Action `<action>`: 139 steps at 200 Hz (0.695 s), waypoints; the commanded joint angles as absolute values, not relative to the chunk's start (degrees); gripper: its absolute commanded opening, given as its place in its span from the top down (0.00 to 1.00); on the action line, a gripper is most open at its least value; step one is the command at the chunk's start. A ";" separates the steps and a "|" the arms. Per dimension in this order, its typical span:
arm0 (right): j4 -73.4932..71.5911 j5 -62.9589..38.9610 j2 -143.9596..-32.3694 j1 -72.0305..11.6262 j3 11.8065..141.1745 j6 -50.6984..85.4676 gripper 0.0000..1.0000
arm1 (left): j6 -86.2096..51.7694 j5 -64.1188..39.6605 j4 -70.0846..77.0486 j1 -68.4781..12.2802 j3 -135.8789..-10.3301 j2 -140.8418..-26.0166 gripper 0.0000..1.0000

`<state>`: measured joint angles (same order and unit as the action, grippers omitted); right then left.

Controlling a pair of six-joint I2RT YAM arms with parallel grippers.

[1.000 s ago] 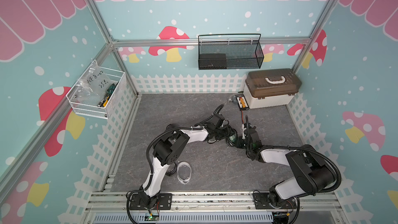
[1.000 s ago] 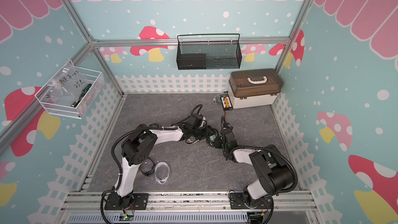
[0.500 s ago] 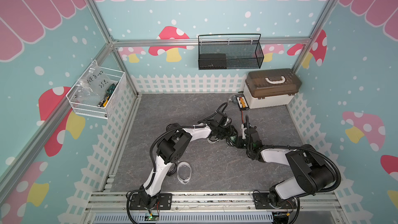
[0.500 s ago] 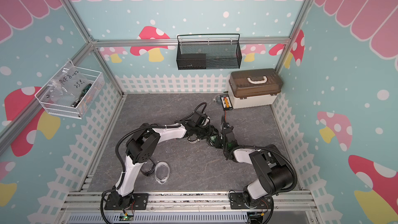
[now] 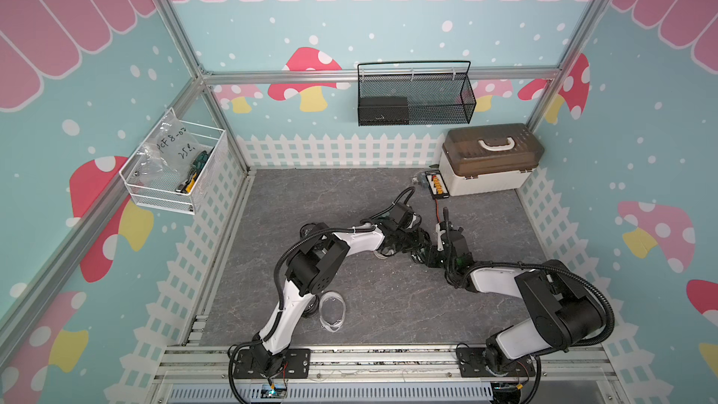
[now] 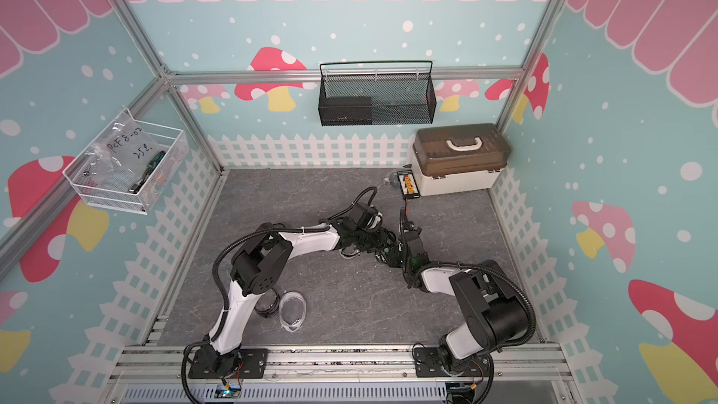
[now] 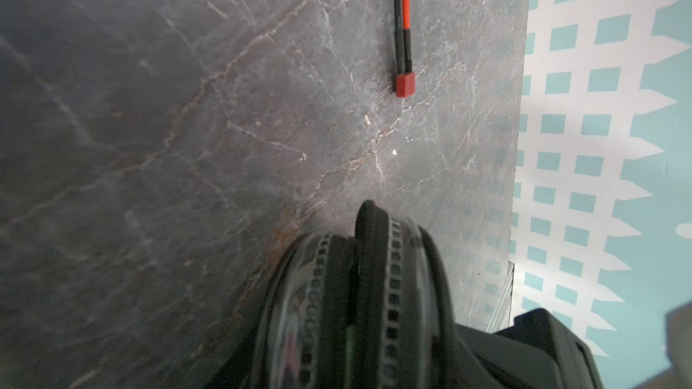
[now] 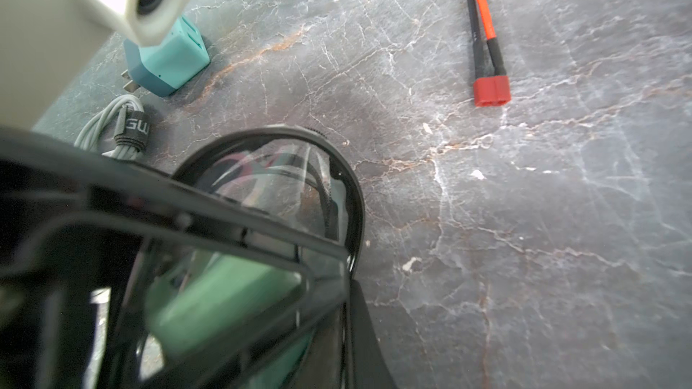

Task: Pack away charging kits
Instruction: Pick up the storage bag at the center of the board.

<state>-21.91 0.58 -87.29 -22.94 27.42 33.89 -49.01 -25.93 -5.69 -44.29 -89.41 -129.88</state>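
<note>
The right pincer [image 5: 425, 259], clenched, grips the rim of a black-rimmed pouch [image 8: 284, 181] standing on edge in the middle of the counter [image 8: 524, 218]. A green charger [image 8: 224, 293] shows blurred through clear plastic. The left pincer [image 5: 415, 240] meets the pouch from the opposite side; whether it is grasping or released cannot be told. Just beside the pouch lie a teal charger [image 8: 168, 61] and a coiled white cable [image 8: 112, 125], with a red-plugged wire [image 8: 490, 89] a little apart. A clear pouch [image 5: 332, 310] lies near the base of the left arm [image 5: 311, 266], and a brown-lidded box [image 5: 485, 165] stands in the far corner.
</note>
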 commanded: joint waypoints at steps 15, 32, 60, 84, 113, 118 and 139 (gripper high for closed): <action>-20.04 -1.37 -89.20 -22.98 28.67 34.19 1.00 | -48.52 -26.09 -12.09 -45.70 -88.46 -134.05 0.46; -20.04 -1.63 -88.95 -22.94 28.78 34.02 1.00 | -48.60 -26.96 -12.12 -45.70 -89.61 -135.20 0.59; -19.36 -1.20 -88.02 -22.95 28.65 33.66 1.00 | -48.62 -27.25 -12.66 -45.70 -91.04 -136.45 0.76; -18.60 -1.33 -86.83 -22.85 28.65 33.40 1.00 | -48.77 -27.25 -12.24 -45.67 -91.41 -136.26 0.89; -15.85 -1.74 -81.48 -22.85 28.13 33.40 0.90 | -49.14 -27.87 -10.14 -45.62 -91.67 -133.80 1.00; -14.85 -1.74 -79.91 -22.85 28.11 33.25 0.88 | -49.07 -27.63 -9.75 -45.62 -91.47 -132.93 1.00; -9.48 -0.97 -71.44 -22.81 27.95 32.84 0.77 | -48.96 -26.87 -6.50 -45.66 -90.13 -128.49 1.00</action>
<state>-14.48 0.47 -79.81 -22.44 27.81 33.67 -49.10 -27.24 -7.07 -44.14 -92.07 -131.57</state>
